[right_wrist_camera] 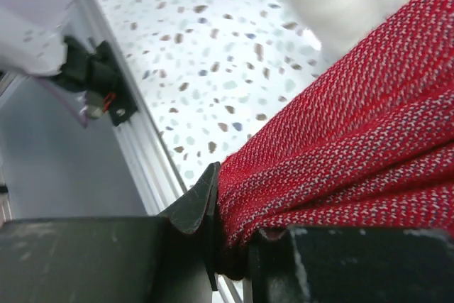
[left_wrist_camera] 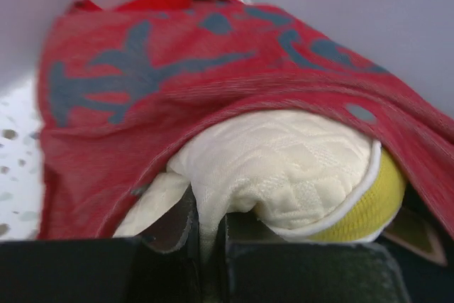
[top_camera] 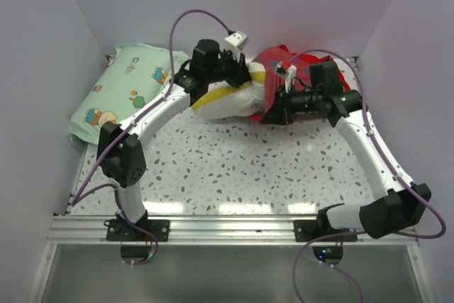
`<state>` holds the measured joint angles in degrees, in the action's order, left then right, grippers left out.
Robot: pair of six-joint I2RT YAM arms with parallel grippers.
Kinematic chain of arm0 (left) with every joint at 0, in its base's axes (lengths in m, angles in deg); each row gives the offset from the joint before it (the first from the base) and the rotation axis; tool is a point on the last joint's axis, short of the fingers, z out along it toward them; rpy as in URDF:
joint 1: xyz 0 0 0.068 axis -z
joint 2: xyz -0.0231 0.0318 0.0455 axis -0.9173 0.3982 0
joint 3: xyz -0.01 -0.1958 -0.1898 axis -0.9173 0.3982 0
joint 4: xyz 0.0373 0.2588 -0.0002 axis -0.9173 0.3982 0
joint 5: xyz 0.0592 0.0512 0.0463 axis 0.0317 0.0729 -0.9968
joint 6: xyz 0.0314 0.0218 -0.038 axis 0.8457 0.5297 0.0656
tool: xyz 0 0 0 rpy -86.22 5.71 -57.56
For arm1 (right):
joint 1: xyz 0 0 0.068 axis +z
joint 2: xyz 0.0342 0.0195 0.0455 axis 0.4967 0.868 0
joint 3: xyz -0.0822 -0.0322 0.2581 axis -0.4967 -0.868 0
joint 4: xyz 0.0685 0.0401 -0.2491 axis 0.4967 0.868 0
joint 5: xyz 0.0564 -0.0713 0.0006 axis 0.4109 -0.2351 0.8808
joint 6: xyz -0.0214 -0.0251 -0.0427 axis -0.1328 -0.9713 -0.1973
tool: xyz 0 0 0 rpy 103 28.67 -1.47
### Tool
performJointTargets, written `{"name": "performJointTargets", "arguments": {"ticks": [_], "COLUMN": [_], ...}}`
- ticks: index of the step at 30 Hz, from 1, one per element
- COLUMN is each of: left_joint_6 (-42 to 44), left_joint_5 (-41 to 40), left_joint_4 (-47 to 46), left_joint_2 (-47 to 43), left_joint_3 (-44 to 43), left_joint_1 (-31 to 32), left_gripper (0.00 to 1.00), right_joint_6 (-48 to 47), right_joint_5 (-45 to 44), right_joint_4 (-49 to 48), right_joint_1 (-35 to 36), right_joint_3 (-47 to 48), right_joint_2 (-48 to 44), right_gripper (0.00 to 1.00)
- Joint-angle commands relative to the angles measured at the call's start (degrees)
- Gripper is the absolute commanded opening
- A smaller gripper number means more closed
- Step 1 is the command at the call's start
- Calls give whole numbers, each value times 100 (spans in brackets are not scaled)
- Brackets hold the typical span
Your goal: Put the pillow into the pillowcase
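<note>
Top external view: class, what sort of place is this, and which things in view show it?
Most likely a robot lab test cell, not a bedroom: the left arm and right arm are mounted on a metal rail at the edge of a speckled tabletop, boxed in by plain white walls.

Lab test enclosure: plain pale walls [top_camera: 42, 47], speckled tabletop [top_camera: 234, 168], aluminium mounting rail [top_camera: 227, 228].

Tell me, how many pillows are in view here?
2. The cream pillow lies at the back centre, partly inside the red pillowcase; the mint-green pillow lies at the back left. A hidden third seems unlikely.
</note>
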<state>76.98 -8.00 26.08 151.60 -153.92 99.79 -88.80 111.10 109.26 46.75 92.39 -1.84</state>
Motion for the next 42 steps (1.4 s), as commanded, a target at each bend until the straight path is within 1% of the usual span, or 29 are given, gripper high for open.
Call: {"name": "performJointTargets", "arguments": {"ticks": [1, 3, 4, 5, 6, 7, 10, 12, 14, 15, 16, 17, 19, 20, 21, 22, 23, 25, 27, 29, 30, 32, 34, 35, 36, 38, 39, 40, 42], "left_joint_6": [-253, 105, 273, 423, 520, 547, 556, 329, 249, 196, 187, 239, 528, 678, 958, 1256, 1477, 2267, 2803, 3060, 3113, 3061, 3166, 3297, 3525, 3387, 3378, 3499, 3440], "left_joint_5": [-1592, -1541, -1584, -1567, -1532, -1366, -1171, -971, -716, -410, -155, 187, 811, 919, 1042, 1270, 1202, 597, 333, 25, -28, -47, 15, 206, 826, 1436, 1952, 2071, 2176], "left_joint_4": [-904, -946, -946, -981, -1034, -1252, -1359, -1307, -1166, -888, -859, -841, -780, -597, -412, -254, -104, 485, 540, 461, 42, -329, -183, -42, 63, -285, -348, -192, -128], "left_joint_2": [62, -157, -254, -351, -500, -536, -291, 59, 324, 517, 527, 345, -129, -428, -979, -1219, -1500, -1442, -1066, -618, -494, -12, 411, 587, 763, 643, 589, 554, 291], "left_joint_3": [-578, -133, 566, 973, 1378, 2147, 2908, 2990, 2745, 2596, 2403, 2375, 2540, 2629, 2734, 2874, 2885, 2562, 2314, 1989, 1979, 1910, 1412, 1269, 1250, 1538, 1653, 1698, 1916], "left_joint_1": [-153, 39, 215, 617, 812, 1136, 1638, 1641, 1413, 1299, 1054, 912, 448, 271, 69, -394, -616, -1125, -1443, -1681, -1752, -1963, -2016, -2016, -2007, -1867, -1745, -1317, -788], "left_gripper": [0, 0, 0, 0, 0, 0, 0, 0, 0, 0, 6, 30, 48, 64, 73, 81, 89, 89, 89, 89, 89, 90, 88, 84, 82, 70, 63, 50, 39], "right_joint_6": [-777, -1190, -1200, -1304, -1401, -1402, -1016, -822, -856, -935, -1023, -1337, -1708, -1997, -2147, -2271, -2411, -2430, -2421, -2255, -2315, -2464, -2710, -2920, -2992, -2967, -2888, -2800, -2501], "right_joint_5": [1895, 1764, 1737, 1685, 1510, 1508, 1631, 1588, 1596, 1605, 1579, 1518, 1325, 1132, 1070, 999, 894, 858, 858, 683, 430, 77, -511, -713, -976, -996, -953, -787, -689], "right_joint_4": [1486, 1682, 1587, 1638, 1726, 1753, 1500, 1411, 1532, 1672, 1978, 2182, 2708, 2824, 2921, 3096, 3141, 3212, 3194, 3019, 3027, 3001, 3254, 3308, 3291, 3038, 2845, 2512, 2246], "right_joint_1": [420, 526, 526, 535, 527, 431, 89, -105, -404, -501, -641, -712, -1001, -1142, -1291, -1528, -1574, -1600, -1601, -1601, -1601, -1601, -1601, -1601, -1601, -1609, -1601, -1566, -1243], "right_joint_3": [736, 342, -17, -64, -47, 5, 15, 6, 6, -3, -46, -73, -169, -213, -240, -258, -240, -231, -258, -328, -337, -372, -311, -284, -275, -380, -442, -538, -539], "right_joint_2": [-108, -230, -275, -284, -275, -240, -284, -371, -407, -398, -407, -407, -451, -486, -547, -565, -574, -548, -574, -644, -662, -767, -785, -785, -794, -828, -794, -724, -215], "right_gripper": [0, 0, 0, 0, 0, 0, 0, 0, 0, 0, 0, 0, 0, 0, 0, 0, 0, 0, 0, 0, 0, 0, 0, 0, 0, 0, 0, 0, 0]}}
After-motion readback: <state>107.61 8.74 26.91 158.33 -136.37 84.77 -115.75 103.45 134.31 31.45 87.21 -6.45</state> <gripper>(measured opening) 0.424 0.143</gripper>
